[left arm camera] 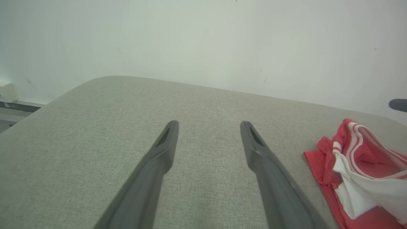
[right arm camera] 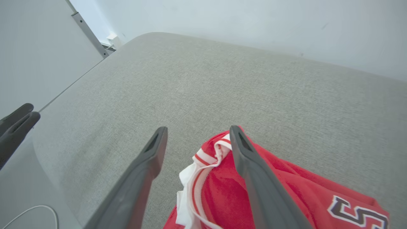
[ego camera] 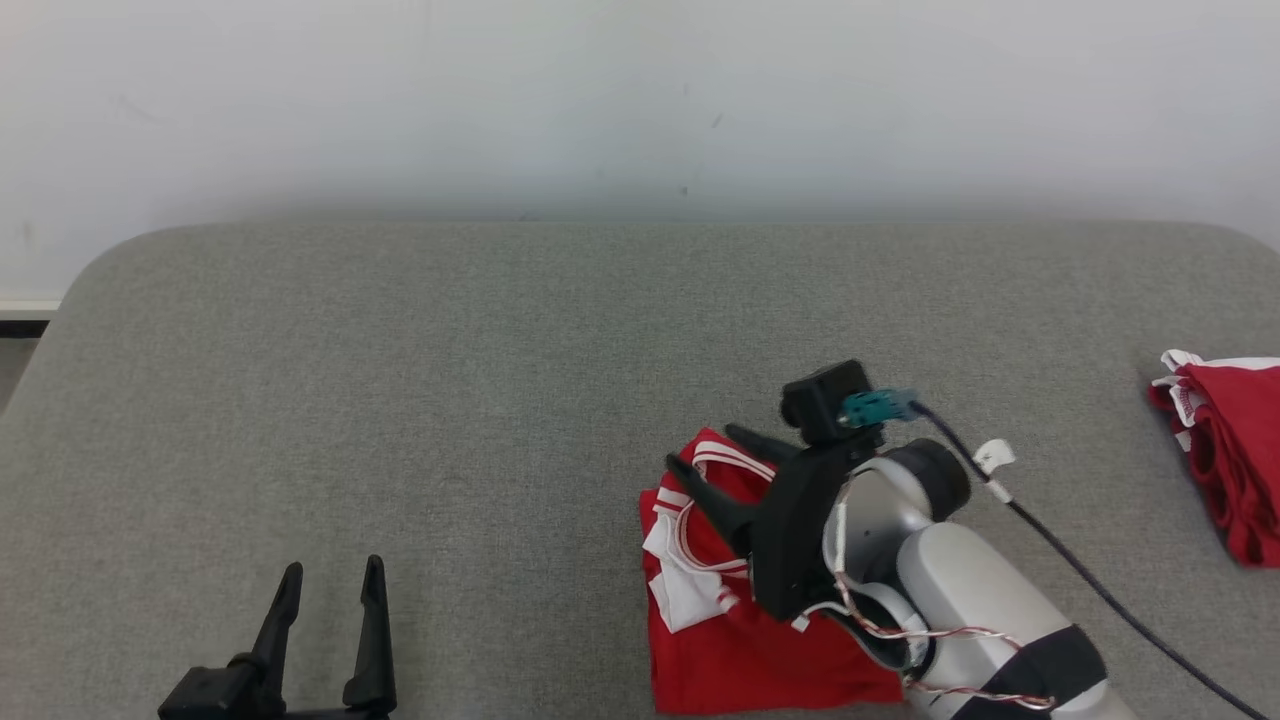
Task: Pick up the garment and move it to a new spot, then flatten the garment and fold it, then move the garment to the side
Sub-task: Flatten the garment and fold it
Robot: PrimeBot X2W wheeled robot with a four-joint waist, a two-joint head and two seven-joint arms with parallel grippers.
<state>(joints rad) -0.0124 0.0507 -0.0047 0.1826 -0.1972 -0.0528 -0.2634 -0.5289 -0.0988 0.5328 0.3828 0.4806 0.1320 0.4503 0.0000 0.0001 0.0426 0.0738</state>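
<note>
Garment [ego camera: 720,650], red, lettering [right arm camera: 359,212] maybe "S", right pincer [ego camera: 701,446] over it, left pincer [ego camera: 333,565] aside, both wide, empty

Grey fabric table [ego camera: 400,380], red-and-white garment [ego camera: 720,660], second red garment [ego camera: 1235,450] far right

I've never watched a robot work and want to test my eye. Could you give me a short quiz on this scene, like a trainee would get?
1. True or false: the left gripper and the right gripper both stand open.
2. What lies under the right gripper? A) a blue towel B) a red garment with white trim C) a grey sock
3. Fill in: a second red garment lies at the table's far ___ edge, by the robot's own sides.
Key: 1 true; 2 B; 3 right.
</note>
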